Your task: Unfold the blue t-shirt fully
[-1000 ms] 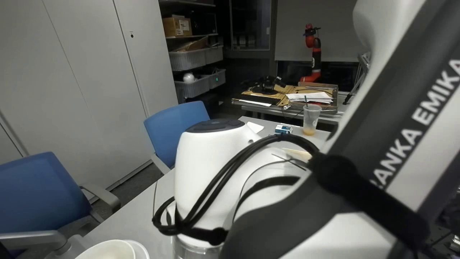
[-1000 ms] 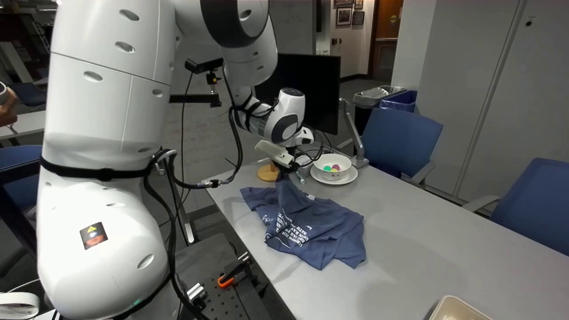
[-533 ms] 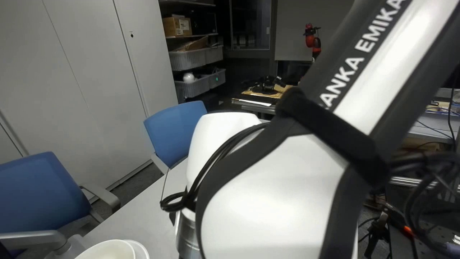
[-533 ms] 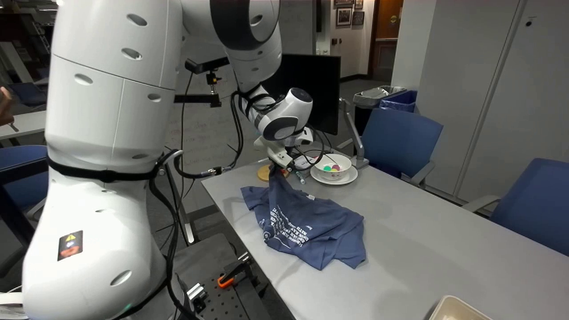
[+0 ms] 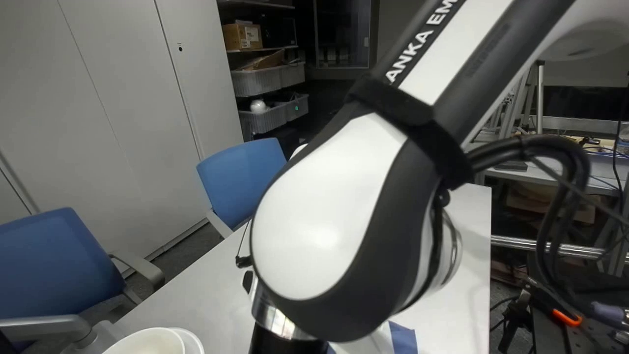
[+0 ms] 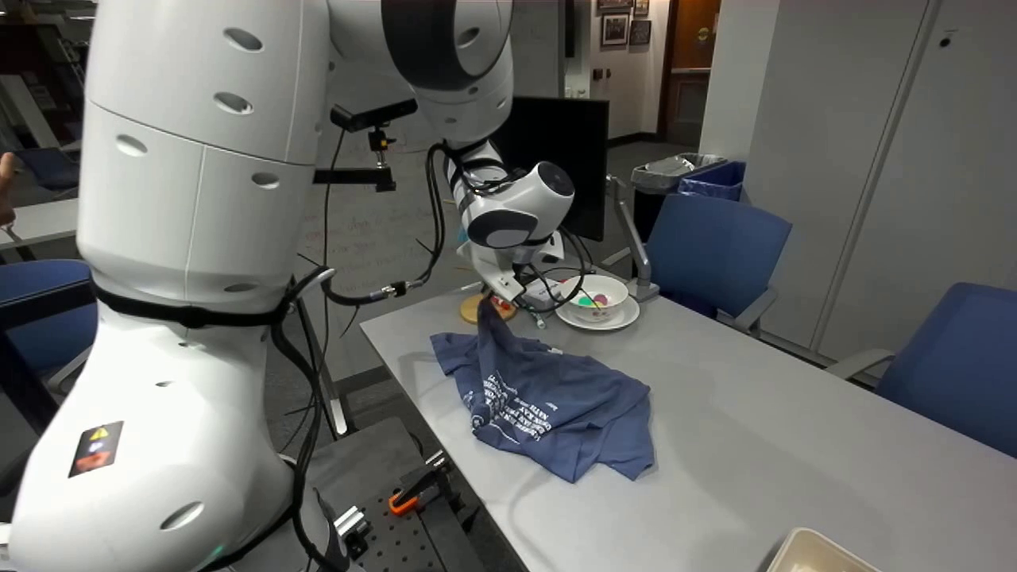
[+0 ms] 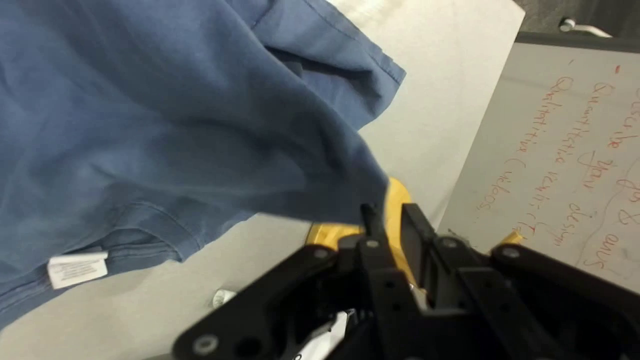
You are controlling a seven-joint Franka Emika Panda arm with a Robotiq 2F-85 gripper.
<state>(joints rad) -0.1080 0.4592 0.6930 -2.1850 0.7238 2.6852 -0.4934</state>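
Observation:
The blue t-shirt [image 6: 560,397] lies rumpled on the table, with white printed letters facing up and one corner raised to a peak. Only a strip of blue t-shirt [image 5: 404,338] shows below the arm in an exterior view. In the wrist view the raised corner of the blue t-shirt [image 7: 300,170] reaches the left fingertip, while a sleeve spreads behind and a white neck tag [image 7: 77,270] shows. My gripper [image 7: 391,212] stands slightly open, a narrow gap between its fingers. The cloth overlaps the left finger's tip; whether it touches is unclear.
A round wooden board [image 6: 470,310] sits just behind the raised corner. Close by are a bowl with coloured balls [image 6: 594,294] on a plate [image 6: 624,318] and a monitor [image 6: 568,159]. A beige container [image 6: 818,554] stands at the near edge.
The raised corner has shifted left in an exterior view, along with the bending arm. The rest of the shirt stays put. The wrist has tilted, and the arm's elbow has come higher in an exterior view.

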